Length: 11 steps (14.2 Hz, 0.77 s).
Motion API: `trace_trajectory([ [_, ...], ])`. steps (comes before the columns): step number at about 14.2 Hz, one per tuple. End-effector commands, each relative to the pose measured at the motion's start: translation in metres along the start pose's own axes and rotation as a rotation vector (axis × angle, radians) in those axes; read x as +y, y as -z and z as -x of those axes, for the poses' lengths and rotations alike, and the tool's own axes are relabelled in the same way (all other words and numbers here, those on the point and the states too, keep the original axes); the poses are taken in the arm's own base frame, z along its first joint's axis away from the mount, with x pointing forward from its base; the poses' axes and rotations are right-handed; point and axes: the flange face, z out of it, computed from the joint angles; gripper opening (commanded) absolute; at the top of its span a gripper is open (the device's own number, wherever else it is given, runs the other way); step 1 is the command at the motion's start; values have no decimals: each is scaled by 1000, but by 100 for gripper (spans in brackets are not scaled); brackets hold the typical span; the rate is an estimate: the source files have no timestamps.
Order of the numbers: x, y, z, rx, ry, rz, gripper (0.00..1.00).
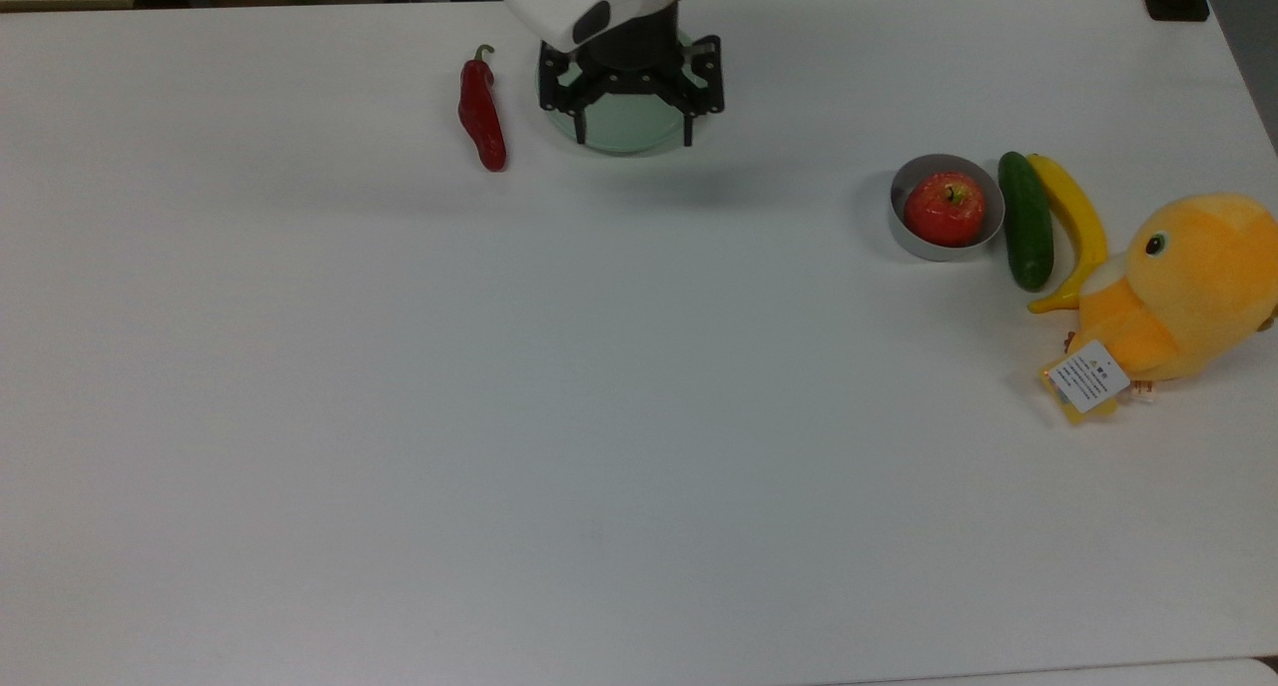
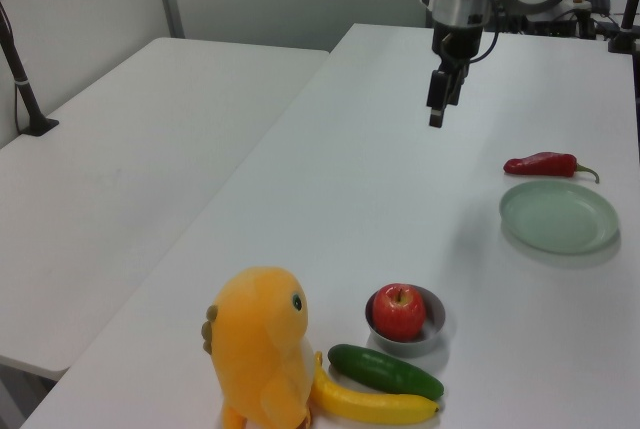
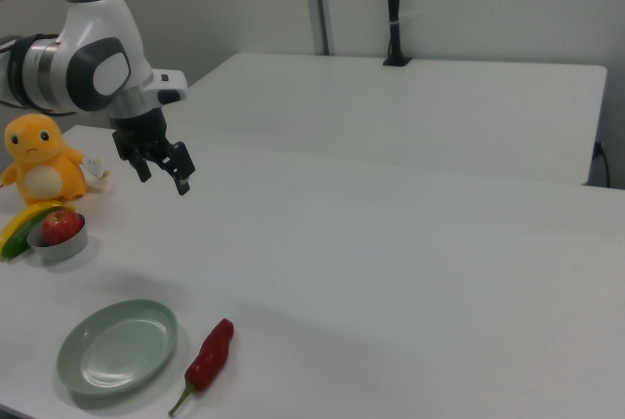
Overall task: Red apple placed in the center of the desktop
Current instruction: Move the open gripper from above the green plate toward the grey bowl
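The red apple [image 1: 945,209] [image 2: 399,311] [image 3: 61,226] sits in a small grey bowl [image 1: 939,253] on the top view's right side of the white desktop [image 1: 599,416]. My gripper [image 1: 632,135] [image 2: 436,109] [image 3: 164,177] hangs open and empty above the table near its far edge, well to the top view's left of the apple. It hovers over a pale green plate [image 2: 560,216].
A red chili pepper [image 1: 481,117] lies to the top view's left of the plate. A cucumber [image 1: 1026,222], a banana [image 1: 1076,217] and an orange plush duck [image 1: 1188,287] crowd the bowl's right side in the top view.
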Motion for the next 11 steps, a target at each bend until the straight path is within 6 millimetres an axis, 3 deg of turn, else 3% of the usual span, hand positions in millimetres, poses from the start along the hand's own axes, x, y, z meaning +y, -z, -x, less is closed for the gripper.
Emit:
trace_trajectory([
  [1,-48,-5,-7,20,-87,-33,100],
  [4,-111,-4,14,10,-124,-49,100],
  [6,-146,-16,28,-15,-91,-57,100],
  [7,-173,-25,40,-32,-45,-62,100],
  [10,-227,-25,46,-22,-26,-91,100],
  [11,-254,-25,55,-19,8,-98,100],
])
